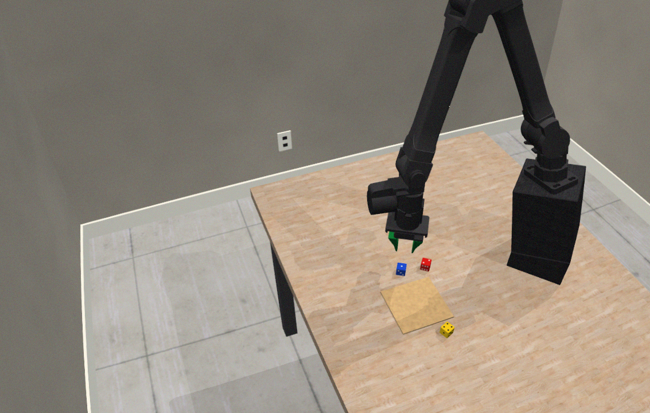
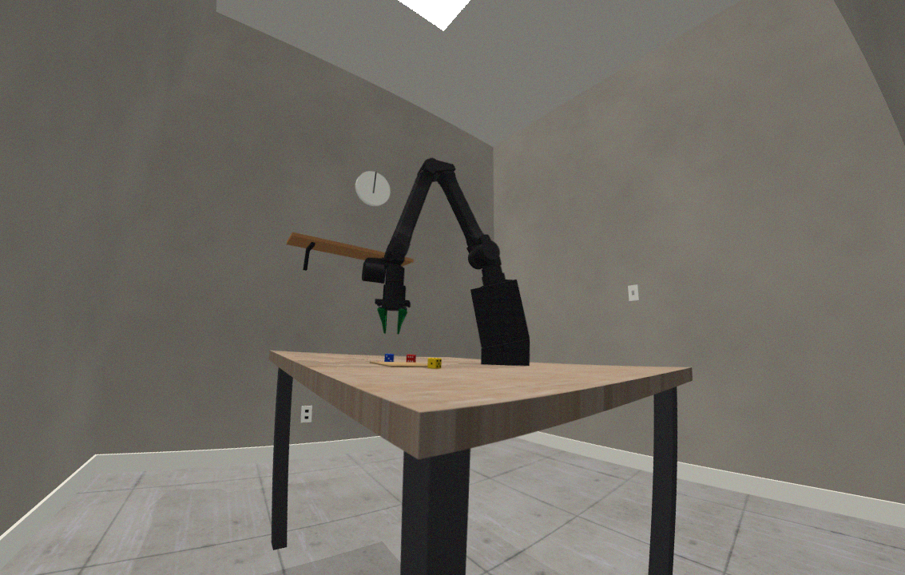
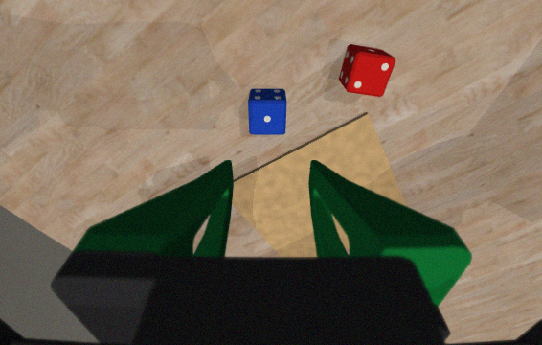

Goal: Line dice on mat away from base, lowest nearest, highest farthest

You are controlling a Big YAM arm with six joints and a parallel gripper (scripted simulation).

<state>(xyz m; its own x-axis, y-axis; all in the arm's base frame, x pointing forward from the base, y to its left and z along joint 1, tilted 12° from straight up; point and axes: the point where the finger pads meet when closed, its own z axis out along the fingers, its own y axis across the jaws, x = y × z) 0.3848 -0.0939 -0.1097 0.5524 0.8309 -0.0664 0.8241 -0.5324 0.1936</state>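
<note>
My gripper [image 1: 404, 250] [image 2: 390, 333] [image 3: 271, 171] is partly open and empty, high above the table. The blue die [image 1: 401, 269] [image 2: 389, 357] [image 3: 267, 117] stands off the mat and shows one pip on top. In the wrist view it lies straight ahead of the fingertips, square to them. The red die [image 1: 425, 264] [image 2: 410, 358] [image 3: 369, 72] stands beside it, nearer the base, with two pips on top. The yellow die [image 1: 447, 329] [image 2: 434, 362] stands just off the mat's opposite side, several pips on top; the wrist view does not show it. The tan mat [image 1: 414, 303] [image 3: 357, 144] lies flat.
The robot's black base block [image 1: 545, 226] [image 2: 500, 321] stands on the wooden table [image 1: 522, 354] [image 2: 548, 382], to the right of the dice in the top view. A wall shelf [image 2: 341, 249] hangs behind the arm in the exterior view.
</note>
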